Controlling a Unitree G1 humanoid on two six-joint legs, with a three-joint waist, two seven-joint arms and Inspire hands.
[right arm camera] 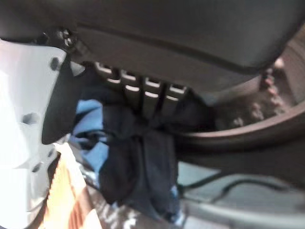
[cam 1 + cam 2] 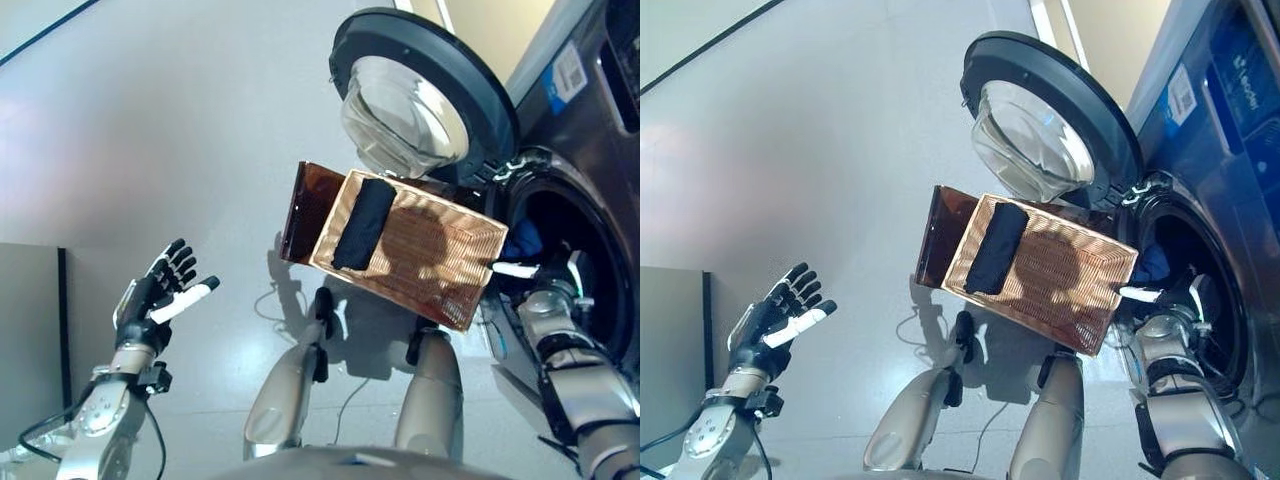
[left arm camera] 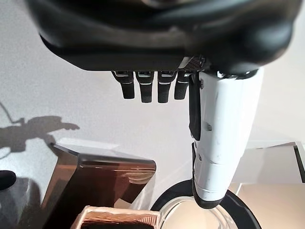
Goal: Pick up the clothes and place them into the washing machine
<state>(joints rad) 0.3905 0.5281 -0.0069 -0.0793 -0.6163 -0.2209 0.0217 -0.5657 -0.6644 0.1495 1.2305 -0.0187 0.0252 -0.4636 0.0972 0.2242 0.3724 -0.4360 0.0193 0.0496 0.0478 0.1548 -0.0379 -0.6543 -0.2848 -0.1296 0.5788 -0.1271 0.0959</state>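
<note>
Open over a blue garment [image 1: 138,167], the right hand [image 2: 545,275] sits at the washing machine [image 2: 590,200] mouth, beside the open door [image 2: 420,100]. One dark cloth [image 2: 362,225] remains in the basket [image 2: 450,280]. Left hand [image 2: 165,290] hangs spread, empty. Drum interior stays hidden in darkness.

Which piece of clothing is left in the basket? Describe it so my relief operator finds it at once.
Start at the washing machine with its round door swung open. Just below the door sits a woven tan basket beside the drum opening. The dark rolled garment lies along the basket's left end, the only thing in it; the blue cloth is already at the drum under the open right hand.
</note>
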